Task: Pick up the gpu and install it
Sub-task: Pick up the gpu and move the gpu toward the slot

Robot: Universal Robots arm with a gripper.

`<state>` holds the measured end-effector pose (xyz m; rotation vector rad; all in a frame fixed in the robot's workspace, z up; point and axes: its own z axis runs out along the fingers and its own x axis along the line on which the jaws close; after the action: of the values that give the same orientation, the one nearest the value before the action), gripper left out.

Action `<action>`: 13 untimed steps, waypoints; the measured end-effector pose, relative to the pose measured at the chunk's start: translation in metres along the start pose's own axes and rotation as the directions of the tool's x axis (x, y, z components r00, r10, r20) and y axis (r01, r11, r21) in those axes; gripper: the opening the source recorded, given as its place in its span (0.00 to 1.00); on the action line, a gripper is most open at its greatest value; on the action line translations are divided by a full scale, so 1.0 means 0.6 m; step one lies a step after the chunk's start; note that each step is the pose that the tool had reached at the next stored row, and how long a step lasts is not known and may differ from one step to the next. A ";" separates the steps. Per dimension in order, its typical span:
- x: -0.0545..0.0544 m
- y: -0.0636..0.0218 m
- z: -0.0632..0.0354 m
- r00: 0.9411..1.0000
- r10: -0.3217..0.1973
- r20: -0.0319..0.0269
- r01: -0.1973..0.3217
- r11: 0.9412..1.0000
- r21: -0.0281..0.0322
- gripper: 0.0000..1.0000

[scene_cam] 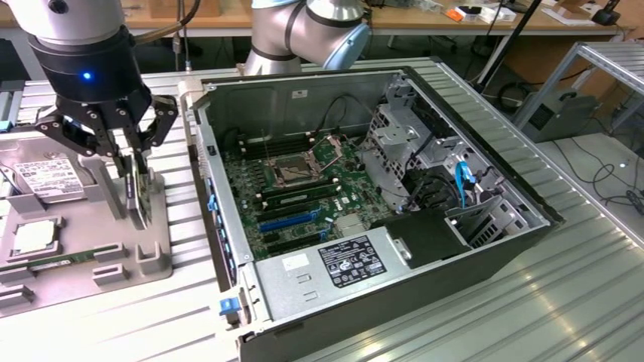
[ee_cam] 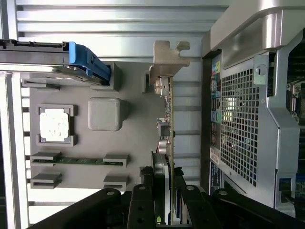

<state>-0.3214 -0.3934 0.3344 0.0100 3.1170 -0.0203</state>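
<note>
Ribbed metal tabletop (scene_cam: pixel 563 302), grey moulded tray (ee_cam: pixel 136 138), end effector (scene_cam: pixel 134 170) clamped on thin flat gpu (scene_cam: pixel 141 200) standing on edge

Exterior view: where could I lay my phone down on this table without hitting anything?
The ribbed table is bare on the exterior view's right, beyond the computer case. The grey tray on that view's left is crowded: hard drive, and the gripper at the gpu.

An open case (scene_cam: pixel 292 98) lies on the slatted desk (scene_cam: pixel 563 302), its motherboard (scene_cam: pixel 302 181) exposed. At the exterior view's left, just beside the case, a grey tray (scene_cam: pixel 96 230) holds a hard drive (scene_cam: pixel 45 177), a CPU (scene_cam: pixel 32 235) and a memory stick (scene_cam: pixel 50 262). A blue cable (scene_cam: pixel 463 179) runs inside the case's right part.
</note>
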 end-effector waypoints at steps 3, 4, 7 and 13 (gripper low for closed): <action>-0.001 0.000 -0.015 1.000 0.000 0.000 0.000 1.000 0.000 0.27; -0.001 0.000 -0.017 1.000 0.000 0.000 0.000 1.000 0.000 0.27; -0.001 0.000 -0.025 1.000 0.000 0.000 0.000 1.000 0.000 0.27; -0.002 -0.001 -0.048 1.000 0.000 0.000 0.000 1.000 0.000 0.27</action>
<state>-0.3212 -0.3934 0.3630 0.0099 3.1170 -0.0203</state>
